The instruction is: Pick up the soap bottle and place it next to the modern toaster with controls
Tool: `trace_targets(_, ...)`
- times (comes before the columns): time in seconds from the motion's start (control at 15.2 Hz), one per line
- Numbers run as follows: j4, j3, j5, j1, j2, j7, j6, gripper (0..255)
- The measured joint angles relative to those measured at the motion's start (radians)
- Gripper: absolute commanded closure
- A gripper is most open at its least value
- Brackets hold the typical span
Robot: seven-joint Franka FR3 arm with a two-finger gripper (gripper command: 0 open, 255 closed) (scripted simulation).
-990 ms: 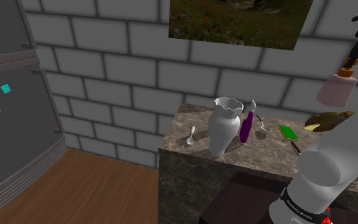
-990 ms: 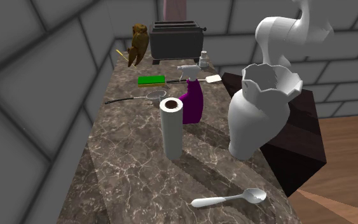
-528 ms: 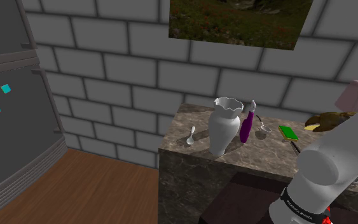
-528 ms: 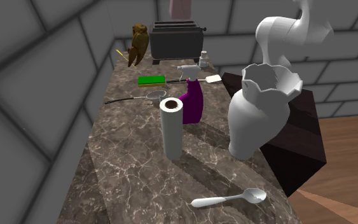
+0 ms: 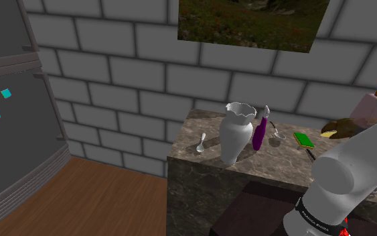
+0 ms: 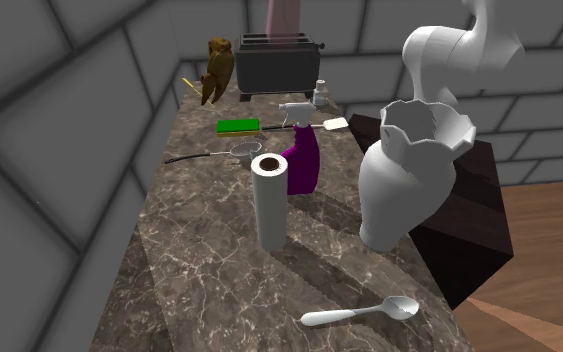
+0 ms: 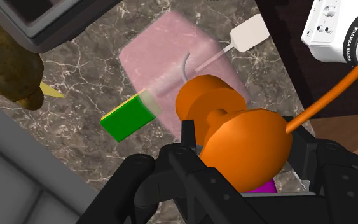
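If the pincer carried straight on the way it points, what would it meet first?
Probably the marble counter, touched first by the base of the soap bottle the pincer holds. The green block lies right at that line's edge, so a graze is possible; depth is unclear.

Pink soap bottle (image 5: pixel 373 111) hangs at rt edge above counter (image 5: pixel 277 159) w/ white vase (image 5: pixel 236 134).

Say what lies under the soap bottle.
Below the pink bottle is marble counter. One end of a green block and a white spatula's handle show through its see-through body. The orange pump and gripper cover the rest.
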Motion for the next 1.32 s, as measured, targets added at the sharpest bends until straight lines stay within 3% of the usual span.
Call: trace_targets(1.32, -0.321, 0.004, -0.065, -0.047, -0.085, 0.04, 0.258, 255)
